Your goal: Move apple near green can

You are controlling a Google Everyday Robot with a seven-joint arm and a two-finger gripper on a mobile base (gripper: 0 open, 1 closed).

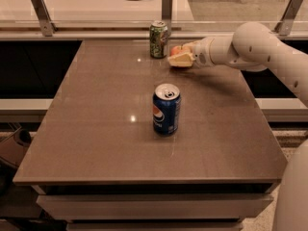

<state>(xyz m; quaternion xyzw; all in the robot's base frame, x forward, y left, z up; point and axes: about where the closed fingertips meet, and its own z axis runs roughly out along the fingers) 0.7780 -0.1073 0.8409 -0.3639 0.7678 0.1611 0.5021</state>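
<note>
The green can (158, 40) stands upright at the far edge of the brown table (96, 129), near its middle. My gripper (179, 57) reaches in from the right and sits just right of the can, low over the table top. It is opening around the apple (175, 49), whose red-orange top shows between the pale fingers (182, 60). The rest of the apple is hidden by the fingers. The apple is a short gap from the can and does not touch it.
A blue Pepsi can (166, 109) stands upright in the middle of the table. My white arm (250, 47) spans the far right of the table. A glass barrier with metal posts (167, 6) runs behind the far edge.
</note>
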